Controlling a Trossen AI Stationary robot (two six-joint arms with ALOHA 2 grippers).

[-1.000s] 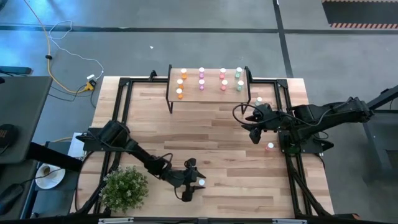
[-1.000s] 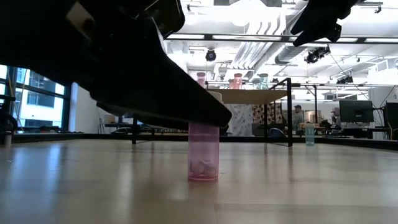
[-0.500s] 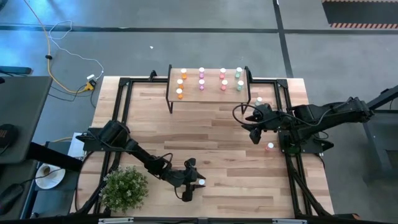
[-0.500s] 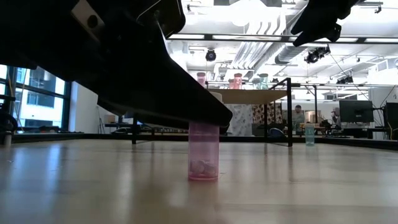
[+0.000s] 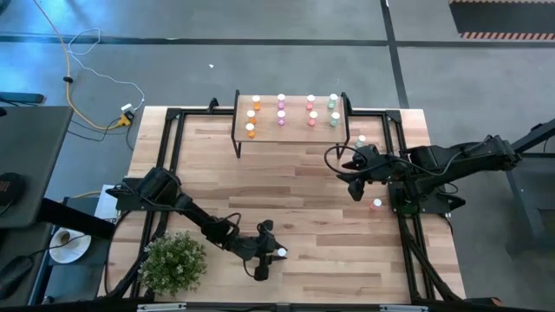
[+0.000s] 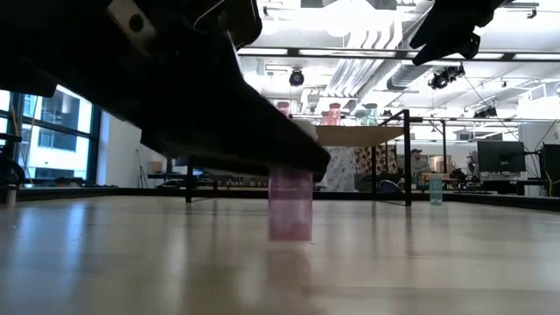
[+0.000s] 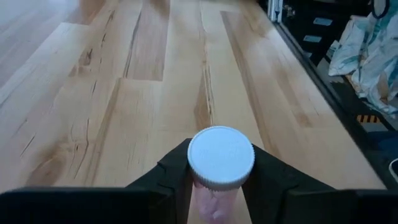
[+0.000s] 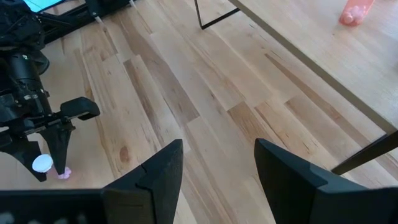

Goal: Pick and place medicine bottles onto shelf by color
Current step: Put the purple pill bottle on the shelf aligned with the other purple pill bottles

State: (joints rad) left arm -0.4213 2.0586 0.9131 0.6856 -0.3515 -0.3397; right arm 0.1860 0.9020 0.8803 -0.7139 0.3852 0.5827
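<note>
Counter (image 5: 286, 186): I see the striped-wood counter carrying both arms, the shelf at its far edge and a potted plant (image 5: 173, 262) just beside my left arm, on the near edge.

Shelf (image 5: 295, 97): well ahead of my left tool, across most of the counter. It already carries bottles in colour columns: orange, pink-purple, red, pale green.

Right tool (image 8: 217, 163): fingers part open, nothing between them, hanging over bare counter near the shelf's right end. I am leaving this arm waiting. A pink bottle (image 5: 376, 204) stands just beside it and a pale bottle (image 5: 362, 139) sits nearer the shelf.

Left tool (image 7: 221, 186): down at the near middle of the counter, its fingers (image 7: 168, 180) pressed against both sides of a pink-purple bottle (image 7: 221, 158) below the white cap. I judge this a firm grip.

What changed: a second ago the fingers stood wider apart around this bottle; they have now closed in on it. In the low view the bottle (image 6: 290, 203) looks smeared and sits slightly higher than before, so I take it that the lift has just begun.

Meaning for the task: the pick looks made. My next job is to carry this bottle forward to the pink-purple column (image 5: 282, 109) on the shelf.

Risk: the bottle is far smaller than the tool, so it could slip or tilt during the carry.
</note>
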